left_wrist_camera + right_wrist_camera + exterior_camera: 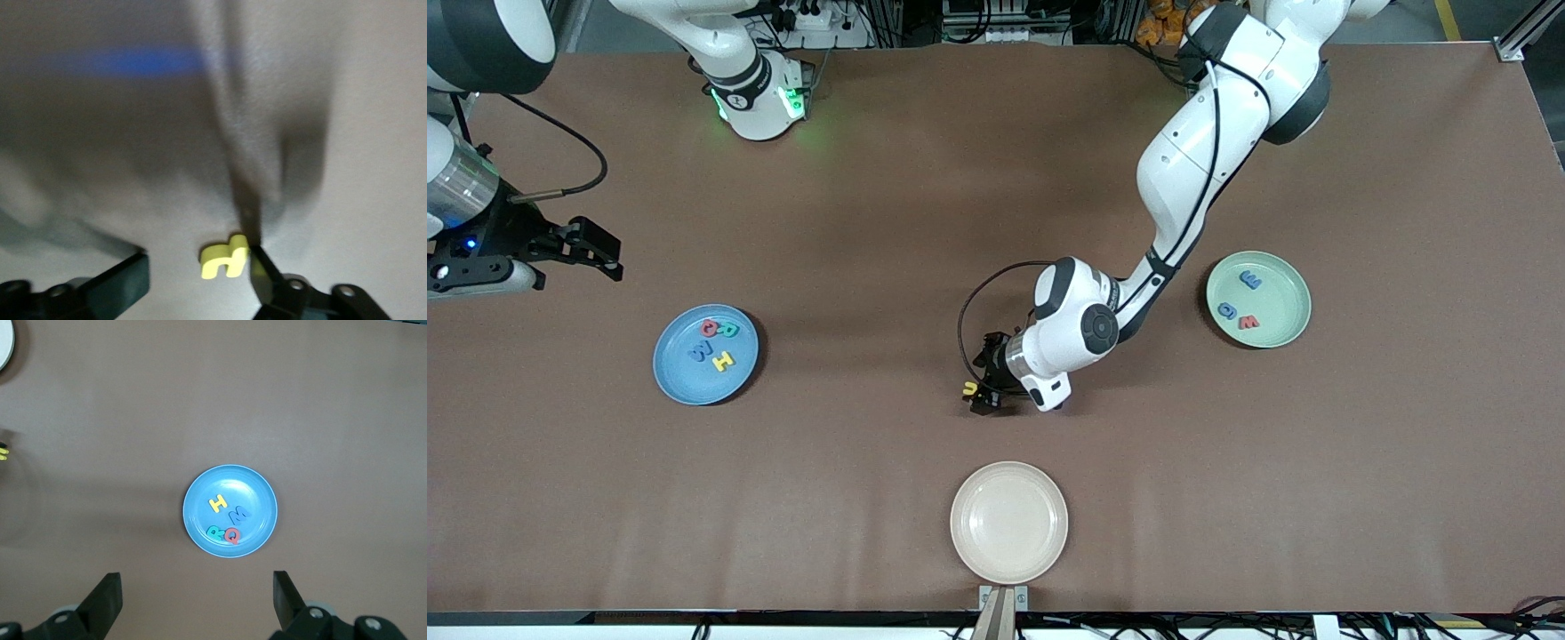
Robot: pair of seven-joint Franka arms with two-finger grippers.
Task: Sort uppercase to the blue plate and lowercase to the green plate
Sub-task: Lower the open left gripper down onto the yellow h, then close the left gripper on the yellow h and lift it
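My left gripper [976, 397] is down at the table's middle, its jaws spread partway around the yellow lowercase h [225, 259]. One finger [265, 275] touches the letter's edge while the other stands clear of it, so nothing is gripped. The h lies flat on the brown table [871, 222], with the cream-white plate [1009, 522] nearer the front camera than it. The green plate [1259, 299], toward my left arm's end, holds the blue m [1251, 280], blue g [1226, 310] and red w [1248, 322]. My own forearm reaches between that plate and the h. My right gripper [596, 249] waits with jaws wide above the table near the blue plate [230, 511], which holds the yellow H [218, 503], blue W [239, 515], teal R [215, 533] and red Q [232, 535].
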